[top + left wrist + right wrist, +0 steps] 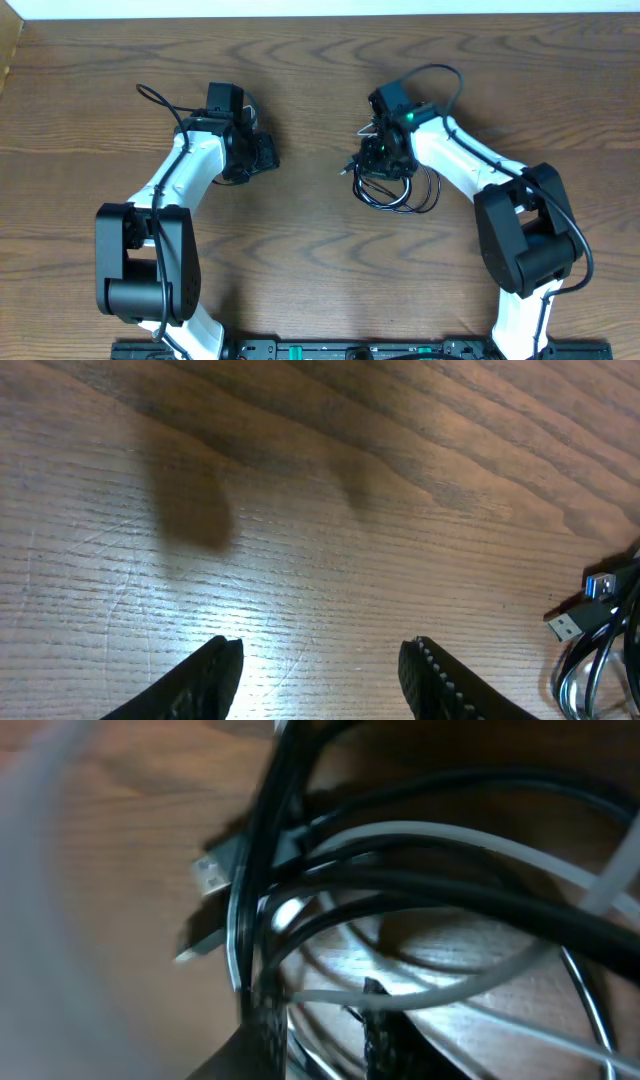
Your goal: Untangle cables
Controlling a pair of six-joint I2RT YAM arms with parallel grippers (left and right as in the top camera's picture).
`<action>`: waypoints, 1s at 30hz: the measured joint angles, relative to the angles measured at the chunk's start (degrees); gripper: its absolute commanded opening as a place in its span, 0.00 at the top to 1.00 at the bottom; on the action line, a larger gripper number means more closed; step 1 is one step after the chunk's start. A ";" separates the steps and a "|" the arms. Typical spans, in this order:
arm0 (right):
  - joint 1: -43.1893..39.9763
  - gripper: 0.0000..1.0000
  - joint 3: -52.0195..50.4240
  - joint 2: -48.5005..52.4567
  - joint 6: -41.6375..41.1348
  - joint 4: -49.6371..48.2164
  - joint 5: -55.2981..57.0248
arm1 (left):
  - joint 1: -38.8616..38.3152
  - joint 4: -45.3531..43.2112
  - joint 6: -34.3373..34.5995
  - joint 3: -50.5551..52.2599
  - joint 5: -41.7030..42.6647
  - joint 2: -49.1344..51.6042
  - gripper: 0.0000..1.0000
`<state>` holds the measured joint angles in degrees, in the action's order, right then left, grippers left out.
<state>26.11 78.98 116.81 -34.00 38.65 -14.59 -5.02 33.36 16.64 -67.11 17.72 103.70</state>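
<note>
The cables point(398, 196) lie in a tangled bundle of black loops right of the table's centre. My right gripper point(380, 160) sits on the bundle's upper left part. Seen from the right wrist, its jaws point(325, 1020) stand narrow around black strands, and a white cable point(450, 840) and several black cable loops point(470, 900) cross just in front. Two plug ends point(205, 905) stick out to the left. My left gripper point(268, 155) hovers left of the bundle, apart from it. Its jaws point(325, 650) are open over bare wood, with a plug point(567, 624) at the right edge.
The wooden table point(320, 70) stretches all round both arms. Thicker black wires point(160, 100) run along the left arm, and another loop point(440, 75) rises off the right arm. Both arm bases stand at the front edge.
</note>
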 measured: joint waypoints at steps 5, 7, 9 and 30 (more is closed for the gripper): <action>0.00 0.91 -2.19 0.00 -1.86 -4.76 0.20 | 0.00 0.00 0.00 0.00 0.00 0.00 0.45; 0.00 0.99 -2.21 0.00 -2.12 -5.53 0.44 | 0.00 0.00 0.00 0.00 0.00 0.00 0.45; -0.07 0.99 -2.23 0.00 -2.58 -6.12 0.52 | 0.00 0.00 0.00 0.00 0.00 0.00 0.45; -7.10 0.57 -2.27 -3.69 4.04 -3.04 -6.14 | 0.00 0.00 0.00 0.00 0.00 0.00 0.45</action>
<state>19.00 76.71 113.12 -29.95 35.62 -20.73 -5.02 33.36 16.64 -67.11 17.72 103.70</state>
